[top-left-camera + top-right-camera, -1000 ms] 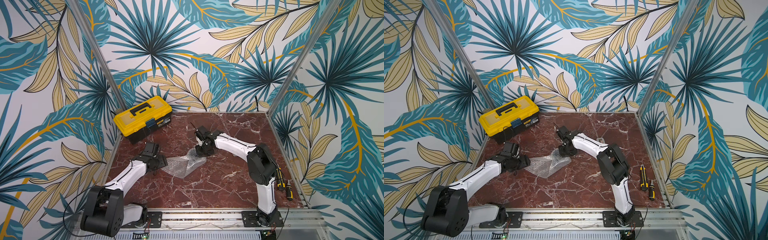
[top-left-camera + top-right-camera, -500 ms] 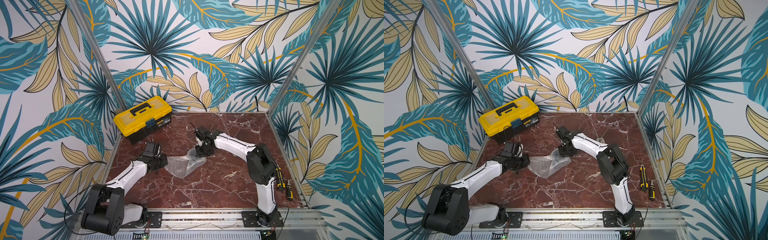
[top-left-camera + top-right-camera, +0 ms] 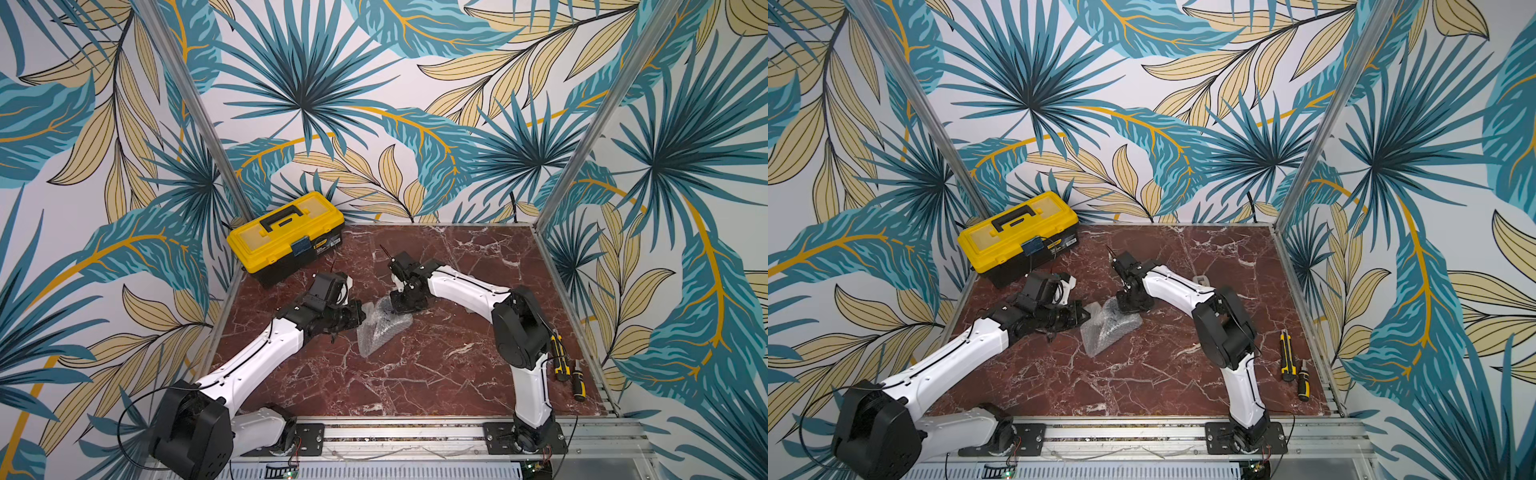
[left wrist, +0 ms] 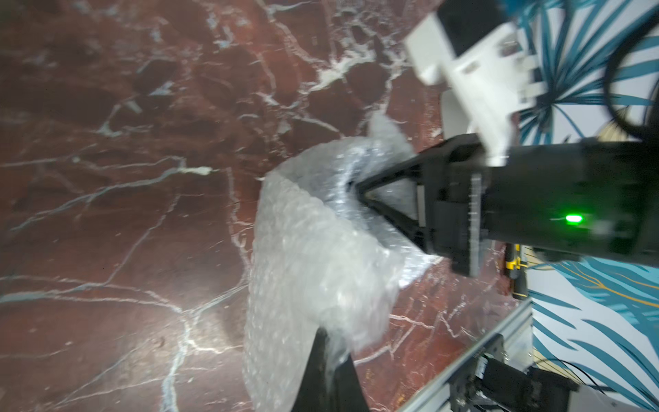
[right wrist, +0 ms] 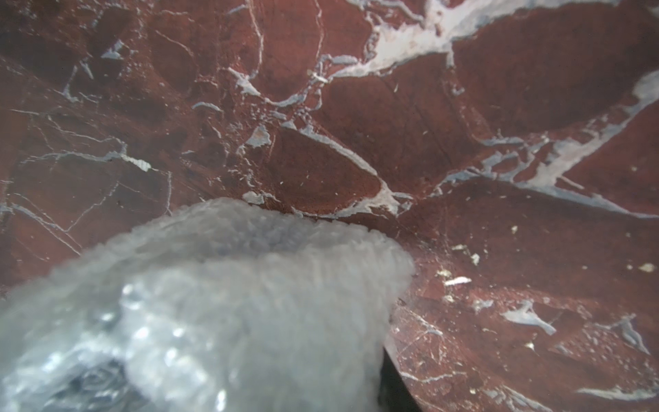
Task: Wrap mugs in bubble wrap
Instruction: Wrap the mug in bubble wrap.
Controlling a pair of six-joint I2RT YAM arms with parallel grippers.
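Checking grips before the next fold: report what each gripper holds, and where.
Left gripper pinches the bubble wrap at the edge facing it; right gripper pinches the bunched far end.

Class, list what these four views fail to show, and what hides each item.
- Mug: none to be seen in any view; the dark blur in the right wrist view is the gripper's own finger.
- Right gripper's grip: left wrist view, tips sunk in wrap.
- Left gripper fingers: cut off by the left wrist view's edge, draped in wrap.
- Pale grey object: a top view, behind the right arm, too small.
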